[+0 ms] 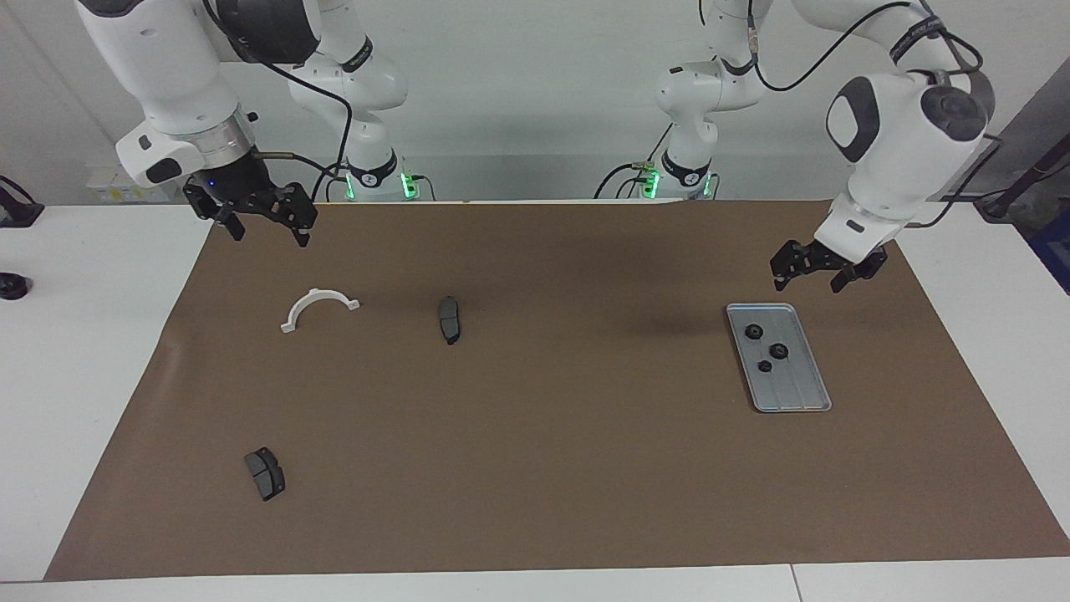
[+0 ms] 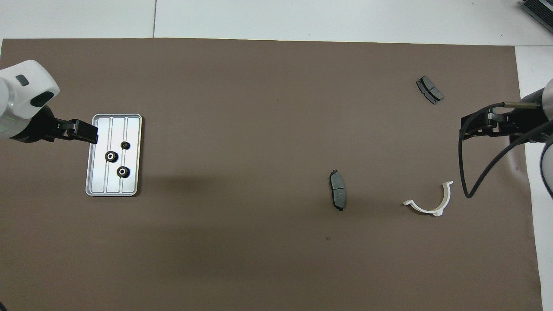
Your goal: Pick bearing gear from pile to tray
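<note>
The silver tray (image 1: 804, 395) lies on the brown mat toward the left arm's end, and also shows in the overhead view (image 2: 131, 127). Three black gears lie in it (image 1: 753, 332) (image 1: 779, 350) (image 1: 764, 365), also seen from above (image 2: 123, 172). My left gripper (image 1: 807, 278) hangs open and empty, raised over the mat at the tray's edge (image 2: 84, 131). My right gripper (image 1: 269, 234) waits open and empty over the mat's edge at the right arm's end (image 2: 464, 127). What is left of the pile holds no gear.
Two dark brake pads lie on the mat, one mid-table (image 1: 449, 318) (image 2: 338, 195) and one farther from the robots (image 1: 265, 473) (image 2: 429, 90). A white half-ring bracket (image 1: 318, 308) (image 2: 432, 203) lies beneath the right gripper's end.
</note>
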You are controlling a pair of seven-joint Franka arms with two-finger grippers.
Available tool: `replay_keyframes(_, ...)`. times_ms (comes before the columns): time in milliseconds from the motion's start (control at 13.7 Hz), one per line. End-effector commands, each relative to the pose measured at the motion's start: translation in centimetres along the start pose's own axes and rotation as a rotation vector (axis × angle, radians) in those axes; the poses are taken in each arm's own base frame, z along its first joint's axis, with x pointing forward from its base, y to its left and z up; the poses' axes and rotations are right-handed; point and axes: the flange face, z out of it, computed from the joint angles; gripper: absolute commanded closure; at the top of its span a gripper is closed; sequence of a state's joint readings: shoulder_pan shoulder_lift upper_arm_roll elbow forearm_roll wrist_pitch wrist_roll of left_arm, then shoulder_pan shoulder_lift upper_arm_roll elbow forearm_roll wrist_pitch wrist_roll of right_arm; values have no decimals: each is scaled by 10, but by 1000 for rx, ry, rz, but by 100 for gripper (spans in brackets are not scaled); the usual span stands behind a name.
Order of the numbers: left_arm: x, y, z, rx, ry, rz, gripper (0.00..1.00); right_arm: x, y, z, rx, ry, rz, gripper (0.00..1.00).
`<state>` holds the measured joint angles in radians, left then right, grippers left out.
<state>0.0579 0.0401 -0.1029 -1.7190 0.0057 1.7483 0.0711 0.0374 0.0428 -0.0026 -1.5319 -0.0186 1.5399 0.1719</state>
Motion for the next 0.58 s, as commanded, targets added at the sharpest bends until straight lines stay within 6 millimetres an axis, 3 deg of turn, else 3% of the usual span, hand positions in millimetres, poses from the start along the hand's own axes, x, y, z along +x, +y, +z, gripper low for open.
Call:
replay_keyframes(0, -28, 0, -44, 0, 21, -12, 0, -3, 2, 0, 4, 2, -4, 0)
replay_keyframes(219, -41, 3, -65, 4, 50, -9, 0, -1, 1, 0, 6, 16, 4, 0)
replay_keyframes(511, -43, 4, -70, 3, 61, -8, 0, -1, 1, 1, 6, 13, 5, 0)
